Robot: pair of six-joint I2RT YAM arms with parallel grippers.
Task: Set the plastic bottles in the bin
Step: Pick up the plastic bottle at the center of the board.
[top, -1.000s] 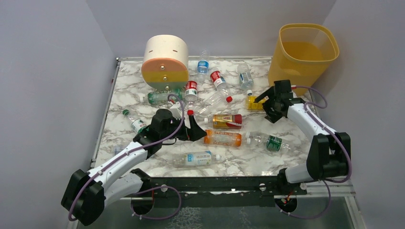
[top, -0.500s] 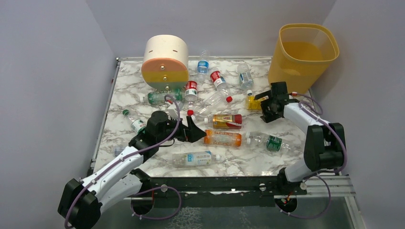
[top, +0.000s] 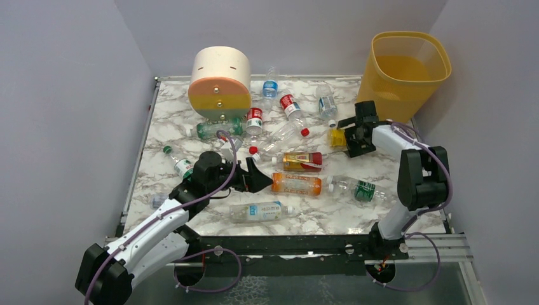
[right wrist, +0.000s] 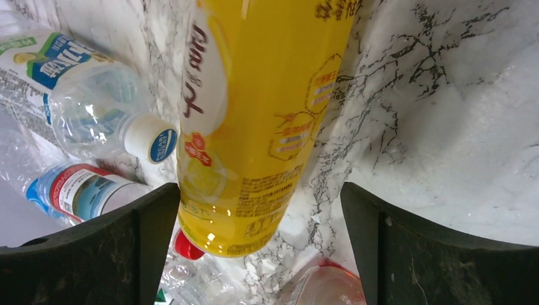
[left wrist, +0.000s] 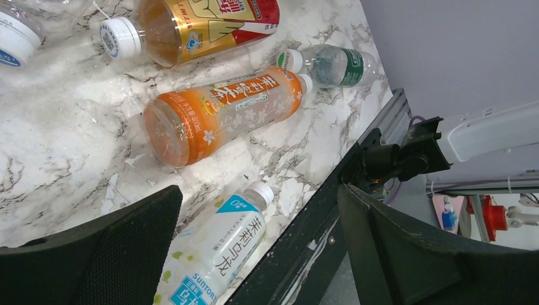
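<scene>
The veined, glossy marble table (top: 166, 127) carries the scattered plastic bottles (top: 290, 106). The translucent yellow-orange bin (top: 381, 95), rounded-square and flared, stands at the top view's upper right. Just left of it, the right gripper (right wrist: 260, 190) gapes astride a smooth yellow bottle (right wrist: 254, 95). At centre, the left gripper (left wrist: 259, 189), spread wide and grasping nothing, faces a cylindrical orange bottle (left wrist: 222, 114). A clear bottle (left wrist: 213, 260) below it reads "SUNTORY".
</scene>
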